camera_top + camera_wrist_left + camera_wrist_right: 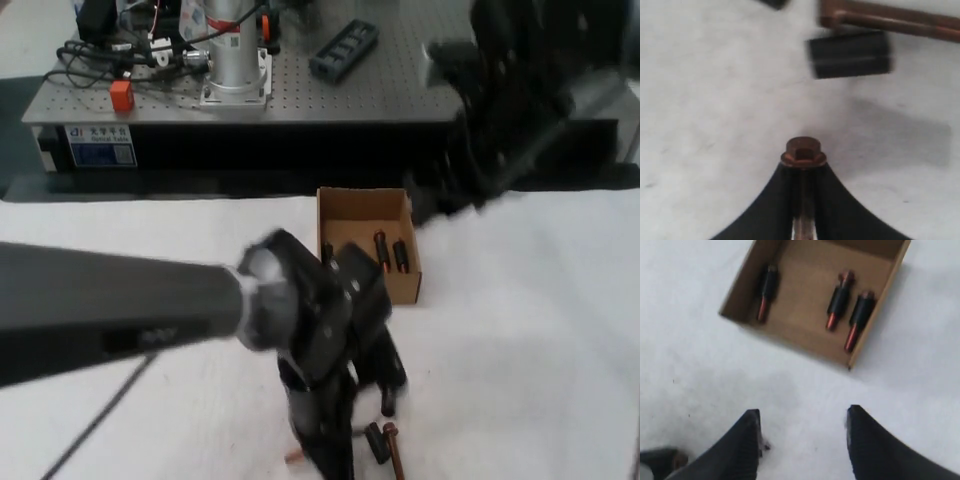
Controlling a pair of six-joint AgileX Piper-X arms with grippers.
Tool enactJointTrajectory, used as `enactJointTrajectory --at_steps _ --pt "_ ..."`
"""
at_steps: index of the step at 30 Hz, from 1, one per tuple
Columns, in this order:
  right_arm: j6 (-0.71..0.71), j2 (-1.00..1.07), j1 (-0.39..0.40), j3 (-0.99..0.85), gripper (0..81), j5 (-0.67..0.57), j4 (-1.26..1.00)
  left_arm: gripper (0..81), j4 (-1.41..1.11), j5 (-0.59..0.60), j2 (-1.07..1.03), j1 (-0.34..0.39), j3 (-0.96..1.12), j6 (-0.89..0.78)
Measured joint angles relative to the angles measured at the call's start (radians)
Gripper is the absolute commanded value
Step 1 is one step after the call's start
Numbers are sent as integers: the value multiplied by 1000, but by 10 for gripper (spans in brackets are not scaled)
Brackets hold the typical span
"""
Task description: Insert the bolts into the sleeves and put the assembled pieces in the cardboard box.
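Left hand [803, 169] clamped on bolt [803, 151], head outward. Sleeve [850, 54] lies on counter [715, 100] near, about 3 o'clock of hand seen from above, long axis crosswise to bolt. Right hand [802, 437] wide open, empty, near box [800, 295].

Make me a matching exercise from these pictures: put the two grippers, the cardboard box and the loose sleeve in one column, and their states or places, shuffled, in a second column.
Things:
1. left gripper
2. right gripper
3. cardboard box
4. loose sleeve

States or places:
A. lies on the white cloth beside a loose bolt
B. open and holding nothing
C. shut on a bolt
D. holds three assembled pieces

Pairs: 1-C, 2-B, 3-D, 4-A
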State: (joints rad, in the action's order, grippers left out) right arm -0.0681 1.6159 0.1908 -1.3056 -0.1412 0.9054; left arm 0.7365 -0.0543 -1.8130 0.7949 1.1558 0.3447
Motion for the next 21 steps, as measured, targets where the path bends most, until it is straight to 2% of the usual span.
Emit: enactJointTrajectory --at_steps 4,9,15,21 --pt "37 -52 62 111 384 2 -16 7 -36 -18 109 -54 -29 -141" --pt "119 -18 124 203 384 13 -40 7 -142 -30 416 -133 -171 -294" --pt "206 107 182 208 384 32 -134 7 -221 -31 674 -134 -361 -397" --pt "252 230 190 208 384 58 -169 7 -218 -31 919 -134 -444 -447"
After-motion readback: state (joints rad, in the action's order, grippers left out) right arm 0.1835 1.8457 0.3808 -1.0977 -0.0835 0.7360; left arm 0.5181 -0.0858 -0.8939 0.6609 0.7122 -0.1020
